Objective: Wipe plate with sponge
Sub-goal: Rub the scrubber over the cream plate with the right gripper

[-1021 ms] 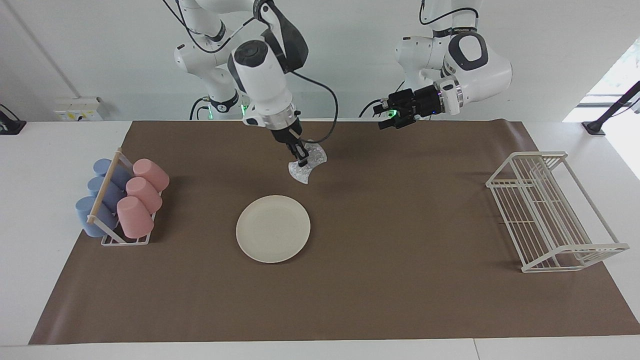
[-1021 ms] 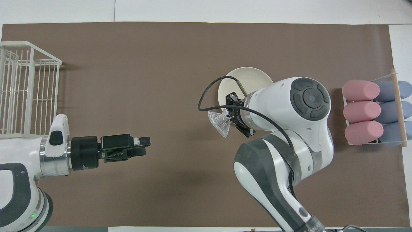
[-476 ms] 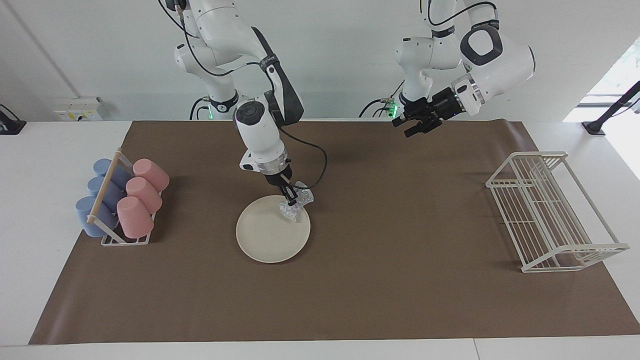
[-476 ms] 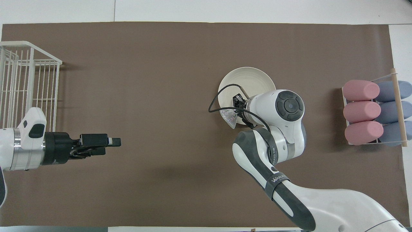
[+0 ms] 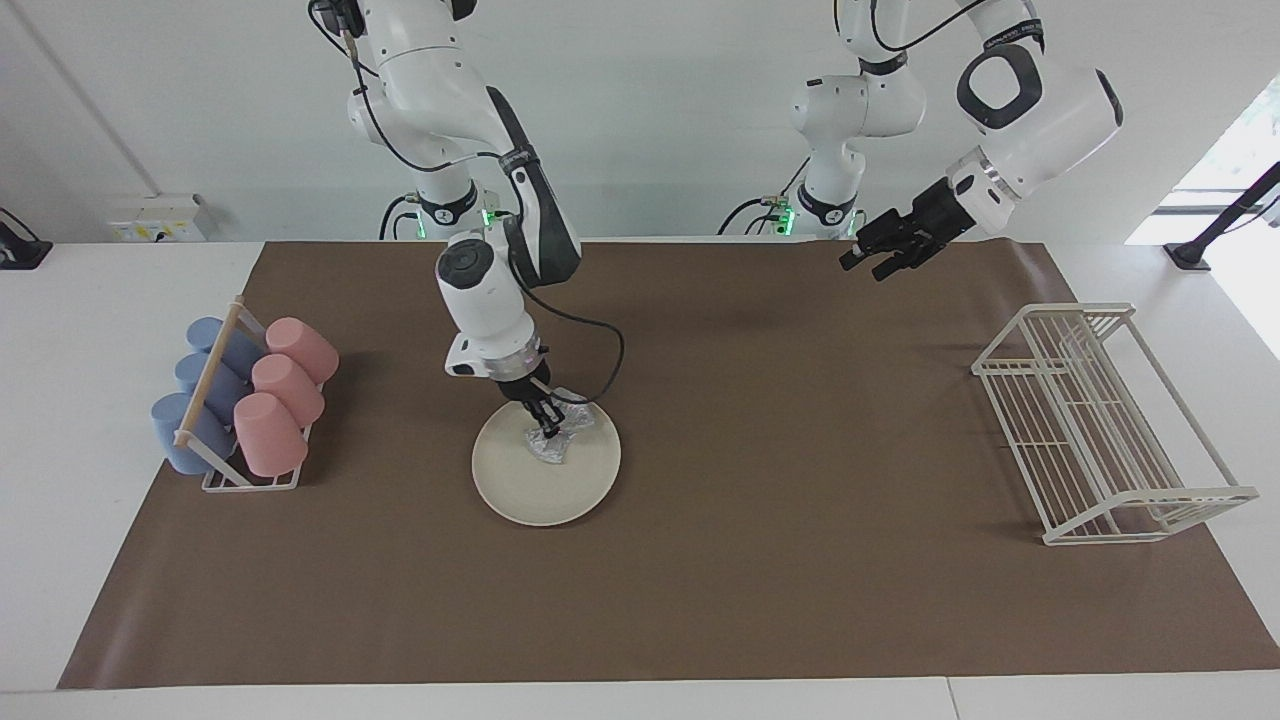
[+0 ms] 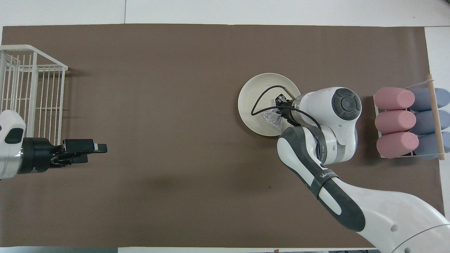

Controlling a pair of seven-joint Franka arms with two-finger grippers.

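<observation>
Since a second ago the right gripper (image 5: 548, 432) has carried the sponge (image 5: 558, 440) from above the brown mat (image 5: 800, 560) down onto the plate (image 5: 545, 490), and in the facing view it stays clenched on the silvery pad, pressing it at about one o'clock on the plate, while the left gripper (image 5: 868, 258), fingers released and holding nothing, has pulled back over the mat's edge by its own base. Overhead, the sponge (image 6: 273, 117) sits near five o'clock on the plate (image 6: 253, 95), the right gripper (image 6: 280, 111) clamped on it, and the left gripper (image 6: 98, 149) hangs slack beside the white wire rack (image 6: 21, 95); the pink and blue cups (image 6: 395, 121) lie at three o'clock from the plate
</observation>
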